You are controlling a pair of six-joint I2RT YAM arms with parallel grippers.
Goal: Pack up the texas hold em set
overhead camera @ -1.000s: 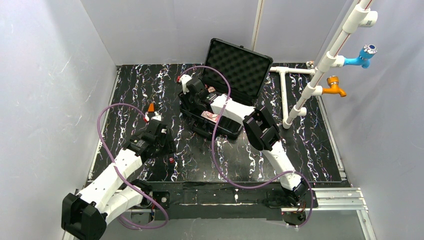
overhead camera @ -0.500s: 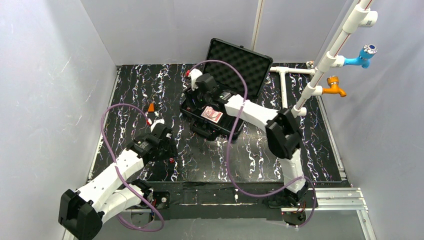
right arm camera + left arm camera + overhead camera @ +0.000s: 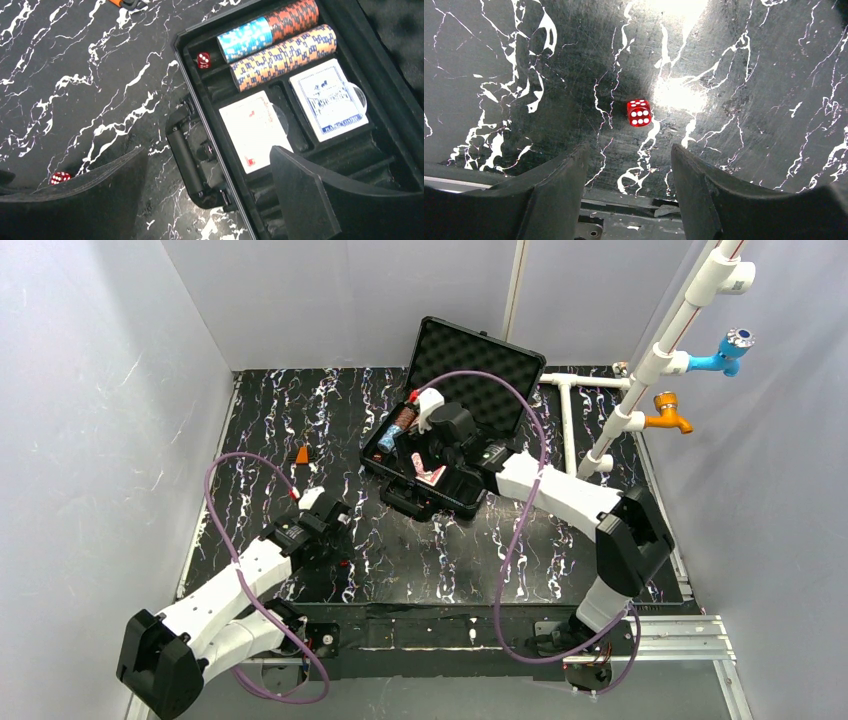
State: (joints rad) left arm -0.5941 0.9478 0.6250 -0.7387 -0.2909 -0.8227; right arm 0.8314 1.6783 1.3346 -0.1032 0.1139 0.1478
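**Poker case almost packed, one die loose on the table**

Top view: the black case lies open just past the table's centre toward 12 o'clock, with its foam lid propped up so the tray can be loaded. The right gripper hangs over its 11 o'clock corner and the left gripper sits low at 8 o'clock. The tabletop is black with white veins, the walls are grey, and a white pipe frame stands at 2 o'clock.

Left wrist view: the fingers are spread and empty. A red die lies at 12 o'clock, probably lined up for picking.

Right wrist view: the jaws are wide and hold nothing. The chip stacks lie sideways in grooves, two card decks lie flat in wells, and a second die is tucked in at 10 o'clock.
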